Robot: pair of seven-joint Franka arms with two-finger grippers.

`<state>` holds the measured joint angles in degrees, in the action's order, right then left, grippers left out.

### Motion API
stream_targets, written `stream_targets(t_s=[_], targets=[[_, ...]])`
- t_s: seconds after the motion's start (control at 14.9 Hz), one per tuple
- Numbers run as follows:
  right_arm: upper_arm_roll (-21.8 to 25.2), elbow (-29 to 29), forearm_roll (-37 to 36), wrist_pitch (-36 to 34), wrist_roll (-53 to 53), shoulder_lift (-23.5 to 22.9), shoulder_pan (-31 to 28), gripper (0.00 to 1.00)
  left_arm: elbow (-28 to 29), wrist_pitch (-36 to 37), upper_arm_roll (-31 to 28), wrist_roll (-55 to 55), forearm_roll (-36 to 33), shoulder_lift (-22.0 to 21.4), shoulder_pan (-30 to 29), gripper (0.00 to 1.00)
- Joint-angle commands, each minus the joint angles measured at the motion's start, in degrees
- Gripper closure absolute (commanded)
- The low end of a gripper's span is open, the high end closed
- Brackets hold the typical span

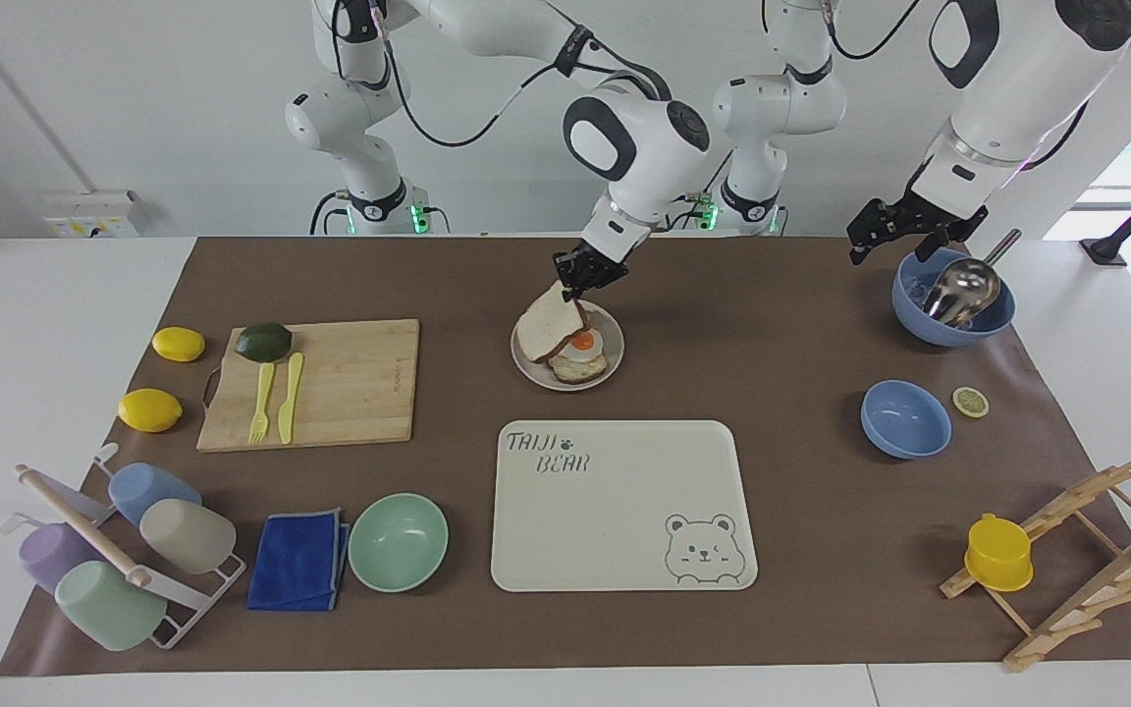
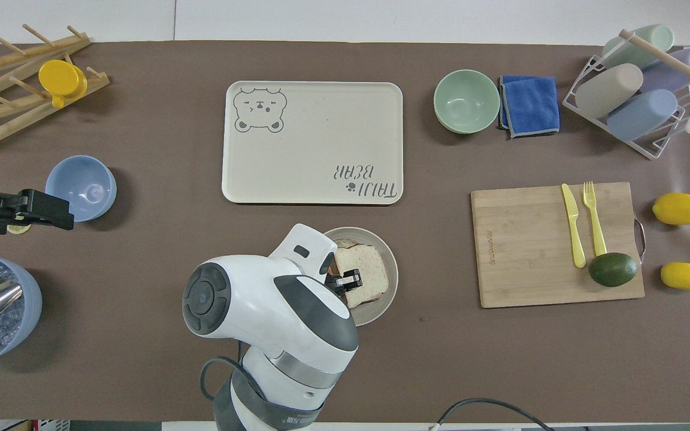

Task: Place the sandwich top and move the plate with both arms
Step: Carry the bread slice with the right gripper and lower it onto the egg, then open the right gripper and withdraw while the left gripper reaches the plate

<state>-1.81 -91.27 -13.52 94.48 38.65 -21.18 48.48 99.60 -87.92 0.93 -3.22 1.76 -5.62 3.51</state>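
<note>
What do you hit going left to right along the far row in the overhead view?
Wooden drying rack with the yellow cup on it → bear tray → mint-green bowl → blue cloth → cup rack.

Cream rectangular tray: printed lettering "TAIJI BEAR" with a small paw mark in one corner, and a line-drawn bear face in the diagonally facing corner. The small mark on the cutting board is illegible.
</note>
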Motion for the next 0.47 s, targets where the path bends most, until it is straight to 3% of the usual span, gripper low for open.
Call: stream_targets(t_s=[0.0, 0.34, 0.4], targets=[[-0.29, -2.58, 1.3, 3.06, 1.6, 0.35, 0.04, 1.0, 1.38, -1.2, -0.58, 0.06, -1.14, -1.06, 0.62, 0.0], [-0.82, -4.71, 3.22, 7.65, 1.78, 0.0, 0.4, 1.0, 2.43, -2.42, -0.49, -0.03, -0.88, -1.24, 0.62, 0.0], [-0.82, -4.18, 6.02, 7.82, 1.96, -0.09, 0.48, 0.82, 2.96, -2.95, -0.49, -0.03, -0.71, -1.41, 0.62, 0.0]])
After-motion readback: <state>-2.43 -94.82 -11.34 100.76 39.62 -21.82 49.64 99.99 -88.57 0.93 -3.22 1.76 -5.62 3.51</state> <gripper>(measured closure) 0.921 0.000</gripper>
